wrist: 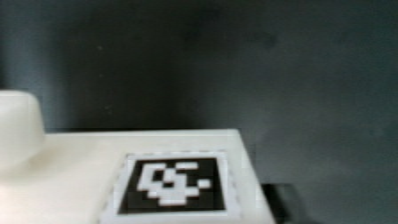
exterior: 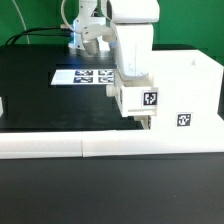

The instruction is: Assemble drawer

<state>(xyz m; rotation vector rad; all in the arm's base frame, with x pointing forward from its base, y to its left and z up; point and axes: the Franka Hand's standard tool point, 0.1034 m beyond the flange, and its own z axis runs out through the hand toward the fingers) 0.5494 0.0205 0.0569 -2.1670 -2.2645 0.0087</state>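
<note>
The drawer's large white housing (exterior: 190, 80) stands at the exterior view's right, with a square tag on its front. My gripper (exterior: 140, 112) points down just to the exterior view's left of the housing. It is shut on a small white tray (exterior: 138, 98) with a tag on its side, and holds it against the housing's open side. In the wrist view the tray (wrist: 107, 150) fills the lower part with its tag (wrist: 175, 183). A rounded white knob (wrist: 15, 120) shows at the edge. One dark fingertip (wrist: 294, 200) shows beside the tray.
The marker board (exterior: 85, 75) lies flat on the black table behind the arm. A long white bar (exterior: 70, 147) runs along the table's front edge. A white part (exterior: 2, 105) shows at the exterior view's left edge.
</note>
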